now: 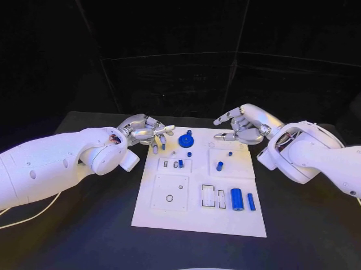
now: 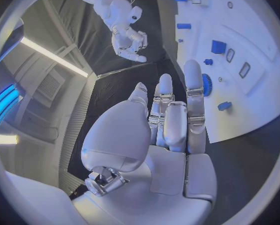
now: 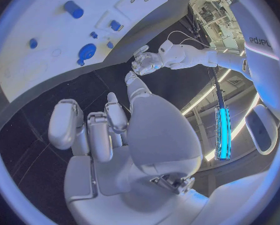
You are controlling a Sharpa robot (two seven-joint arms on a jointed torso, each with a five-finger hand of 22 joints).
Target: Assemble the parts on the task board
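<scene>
Both hands hang empty at the board's far edge, fingers loosely apart. Just off the left hand (image 1: 145, 132) fingertips lies the round blue gear (image 1: 186, 140) on the white board (image 1: 198, 219); the right hand (image 1: 241, 126) is farther away.

I see a matt white task board (image 1: 198, 216) carrying smooth blue plastic-looking parts (image 1: 237, 199) on a matt black table (image 1: 310, 225), while the left hand (image 1: 146, 133) and right hand (image 1: 241, 126) look like glossy silver metal on smooth white shells.
</scene>
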